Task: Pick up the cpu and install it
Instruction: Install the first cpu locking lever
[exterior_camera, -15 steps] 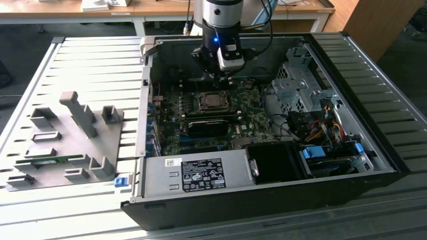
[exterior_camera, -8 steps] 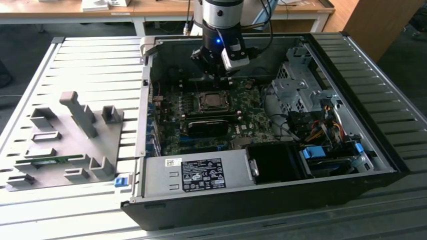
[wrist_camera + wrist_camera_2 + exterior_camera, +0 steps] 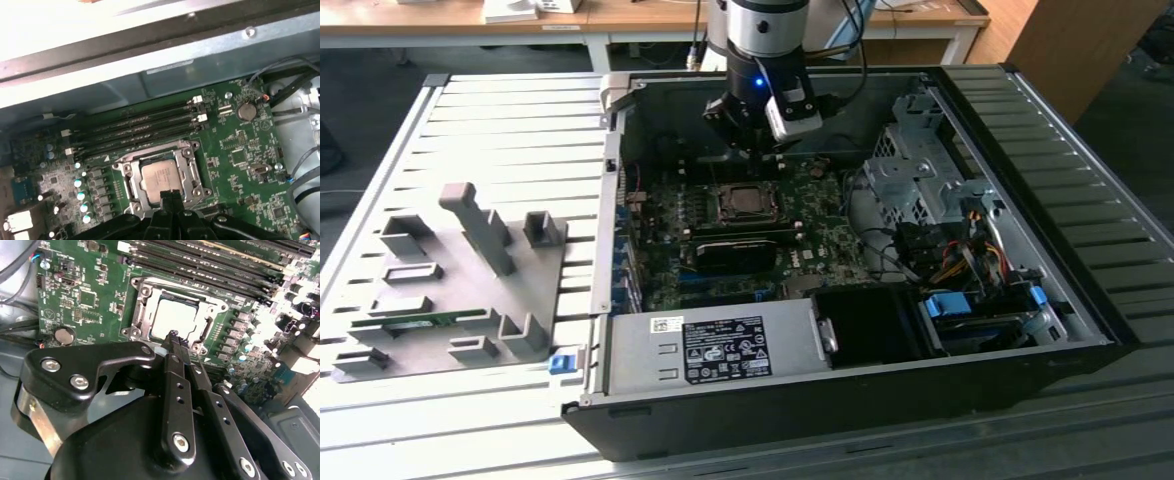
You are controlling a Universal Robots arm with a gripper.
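While the cpu [image 3: 173, 320] is sitting flat in its socket [image 3: 162, 180], the end effector [image 3: 175, 340] is hovering directly above it, fingers pressed together and gripping nothing.

Gripper [image 3: 176, 338]: black fingers pressed together, tips just over the socket's edge.
Cpu [image 3: 173, 318]: silvery, lying flat in the socket [image 3: 141, 307].
Board [image 3: 90, 295]: green, memory slots [image 3: 210, 265] beyond the socket.

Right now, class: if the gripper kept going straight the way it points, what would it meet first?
Most likely the cpu, lying in its socket on the motherboard. The gripper points down near the chip's edge, though depth is unclear.
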